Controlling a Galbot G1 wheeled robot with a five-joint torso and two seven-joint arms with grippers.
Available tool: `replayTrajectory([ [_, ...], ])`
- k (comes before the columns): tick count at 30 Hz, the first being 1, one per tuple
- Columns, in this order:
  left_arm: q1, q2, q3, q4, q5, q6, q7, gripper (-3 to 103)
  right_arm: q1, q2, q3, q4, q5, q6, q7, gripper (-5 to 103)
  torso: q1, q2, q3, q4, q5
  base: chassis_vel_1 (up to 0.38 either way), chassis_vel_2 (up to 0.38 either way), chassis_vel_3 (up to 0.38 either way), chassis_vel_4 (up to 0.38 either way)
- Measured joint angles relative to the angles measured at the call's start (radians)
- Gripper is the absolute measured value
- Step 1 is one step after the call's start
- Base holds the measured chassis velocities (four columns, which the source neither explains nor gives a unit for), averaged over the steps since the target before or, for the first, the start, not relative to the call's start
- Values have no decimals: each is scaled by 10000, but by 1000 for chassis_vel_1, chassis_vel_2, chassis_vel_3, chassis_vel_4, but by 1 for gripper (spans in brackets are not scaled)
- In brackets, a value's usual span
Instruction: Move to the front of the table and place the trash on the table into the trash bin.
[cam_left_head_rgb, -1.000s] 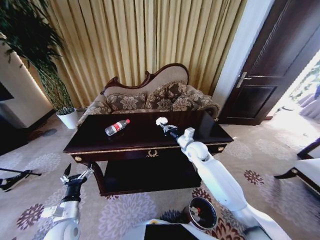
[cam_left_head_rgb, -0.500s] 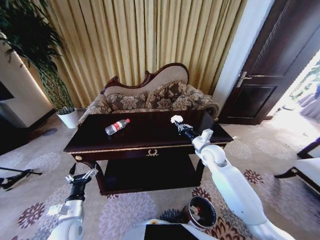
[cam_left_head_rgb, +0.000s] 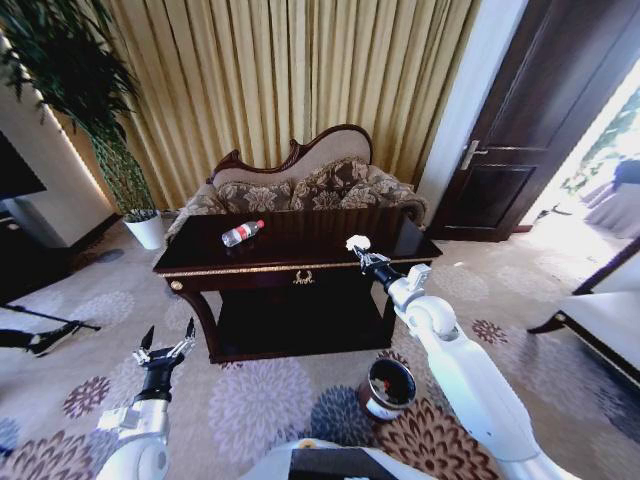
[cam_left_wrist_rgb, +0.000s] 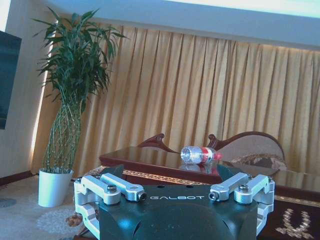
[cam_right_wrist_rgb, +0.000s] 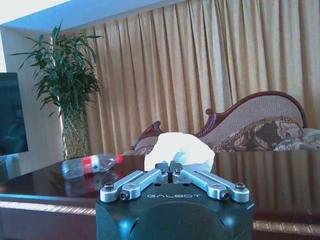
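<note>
**A:** Where's the right gripper (cam_left_head_rgb: 362, 252) just now?

**B:** Up over the right end of the table (cam_left_head_rgb: 300, 262), near its front edge. Its fingers are clenched on a crumpled white paper scrap (cam_left_head_rgb: 357, 242), and the right wrist view shows the fingertips meeting just under that wad (cam_right_wrist_rgb: 180, 151).

**A:** And the bottle?

**B:** The clear plastic bottle (cam_left_head_rgb: 242, 233) lies on its side on the left half of the tabletop. Its long axis runs on a diagonal, red cap toward the far right and base toward the near left. In the left wrist view the bottle (cam_left_wrist_rgb: 200, 154) lies flat on the glossy top with its red cap at the end nearer the sofa back.

**A:** What's the left arm doing?

**B:** The left gripper (cam_left_head_rgb: 165, 349) is held at about table-top height, near and to the left of the table, fingers spread apart, gripping nothing.

**A:** Where's the trash bin?

**B:** The trash bin (cam_left_head_rgb: 386, 388) stands on the carpet in front of the table's right end, below the right arm. It is upright, its black rim facing up, with something pale inside that I cannot make out.
</note>
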Motion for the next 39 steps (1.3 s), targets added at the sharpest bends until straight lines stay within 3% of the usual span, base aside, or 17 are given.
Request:
replayTrajectory([
  [5, 18, -8, 12, 13, 13, 0, 0, 100, -209, 241, -28, -512, -301, 102, 32, 0, -8, 8, -5, 0, 0, 130, -146, -150, 143],
  [7, 14, 3, 23, 54, 14, 0, 1, 100, -502, 514, -92, -1108, -1009, 343, 26, 0, -6, 4, -2, 0, 2, 10, -11, -21, 29],
  [12, -3, 10, 58, 91, 14, 0, 6, 100, -620, 867, -200, -1649, -1577, 505, -22, 0, 21, -12, 9, 0, 0, -10, 5, 8, -11],
  [20, 48, 13, -17, 168, -54, -78, 28, 100, -71, 1777, -497, -4766, -3653, 1290, -197, 0, 1, -4, 1, 0, 3, -26, 14, 17, -22],
  [29, 55, -25, -36, 333, -70, -202, 99, 100, 501, 2161, -467, -6842, -4706, 1907, -280, 0, 5, -3, 3, 0, 1, 0, 0, 0, 0],
  [36, -13, 7, 2, 370, -109, -203, 135, 100, 1256, 2452, 43, -9109, -6513, 2849, -228, 0, 5, -3, 2, 0, 1, 0, 0, 0, 0],
  [39, -48, 0, -14, 415, -239, -201, 158, 100, 1349, 2379, 165, -9561, -6918, 2913, -86, 0, 6, -4, 3, -3, 2, 0, 0, 0, 0],
])
